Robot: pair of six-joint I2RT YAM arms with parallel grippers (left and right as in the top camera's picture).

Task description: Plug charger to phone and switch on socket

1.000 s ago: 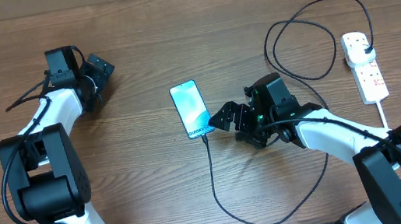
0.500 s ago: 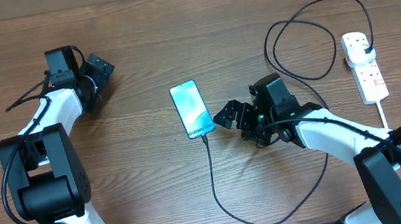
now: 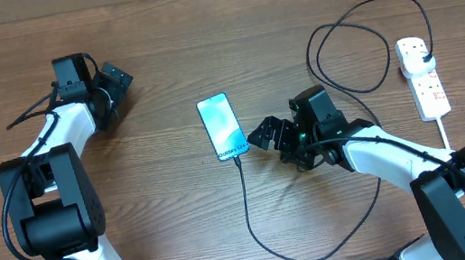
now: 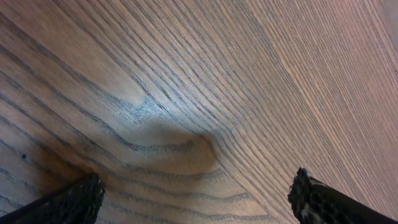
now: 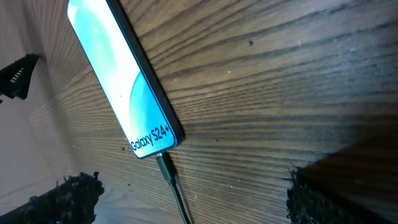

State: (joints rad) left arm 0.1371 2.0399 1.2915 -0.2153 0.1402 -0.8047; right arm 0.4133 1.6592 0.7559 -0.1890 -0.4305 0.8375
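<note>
Charger: long thin black cable [image 3: 245, 203]; its small connector tip [image 5: 164, 163] sits in the bottom edge of the phone, and its black plug [image 3: 423, 51] sits on the far outlet of the power strip.
Cable run: from the phone it heads toward the near bench edge, bends wide under the right arm [image 3: 381, 150], then makes a big loop at the far right before reaching the strip.
Phone: slim rectangular smartphone [image 3: 221, 127] with a light blue screen and dark rim, lying flat and face up mid-bench (the dark "Galaxy S24+" lettering reads clearly in the right wrist view).
Socket: white elongated power strip [image 3: 424, 77] near the right edge, its thick white cord [image 3: 443, 126] trailing toward the near side; the red switch marks are too small to tell their position.
Right side: the right jaws stand wide apart and hold nothing, low over the bench just right of the phone's bottom end; the wrist view shows both tips clear of the connector.
Left side: the left jaws on the left arm [image 3: 68, 130] are wide apart and empty at the far left, well apart from the phone, over bare wood grain.
Bench: brown wood-grain top [image 3: 184, 237].
</note>
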